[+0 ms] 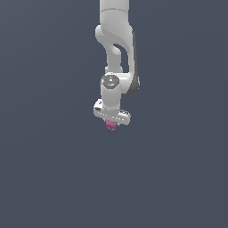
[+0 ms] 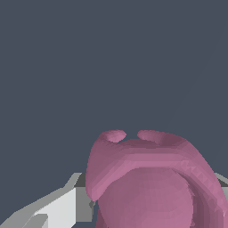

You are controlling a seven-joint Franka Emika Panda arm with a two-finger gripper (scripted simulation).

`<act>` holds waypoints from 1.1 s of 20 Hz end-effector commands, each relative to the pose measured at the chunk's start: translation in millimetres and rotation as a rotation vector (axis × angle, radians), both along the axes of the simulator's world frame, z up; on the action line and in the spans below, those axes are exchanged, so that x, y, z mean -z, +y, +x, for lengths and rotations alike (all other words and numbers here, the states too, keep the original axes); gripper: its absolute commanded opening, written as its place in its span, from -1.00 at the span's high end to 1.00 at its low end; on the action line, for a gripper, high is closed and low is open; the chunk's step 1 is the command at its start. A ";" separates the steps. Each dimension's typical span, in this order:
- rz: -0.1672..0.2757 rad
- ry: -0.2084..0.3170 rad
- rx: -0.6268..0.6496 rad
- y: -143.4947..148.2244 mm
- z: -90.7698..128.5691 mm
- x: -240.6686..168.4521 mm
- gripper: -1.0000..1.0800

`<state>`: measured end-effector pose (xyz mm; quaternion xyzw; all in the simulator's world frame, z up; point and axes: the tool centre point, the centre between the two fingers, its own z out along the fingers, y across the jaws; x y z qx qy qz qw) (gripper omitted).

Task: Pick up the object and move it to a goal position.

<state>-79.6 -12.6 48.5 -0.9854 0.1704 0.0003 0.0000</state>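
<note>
The object is a small magenta-pink lumpy item showing just under the white hand of the arm. My gripper points down over it, and its fingers are largely hidden behind the hand in the exterior view. In the wrist view the object fills the space between the two fingers, with the grey pad of one pressed against its side. The other finger shows only as a sliver at the picture's edge. The gripper is shut on the object.
Everything around the arm is a plain dark grey-blue surface with no other items, edges or markers in either view. The white arm comes down from the top of the exterior view.
</note>
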 end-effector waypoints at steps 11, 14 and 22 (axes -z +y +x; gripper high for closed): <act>-0.001 -0.001 -0.001 103.7 35.8 -46.4 1.00; -0.001 -0.001 -0.001 132.0 46.3 -58.9 1.00; 0.000 -0.001 -0.001 179.2 65.7 -79.8 1.00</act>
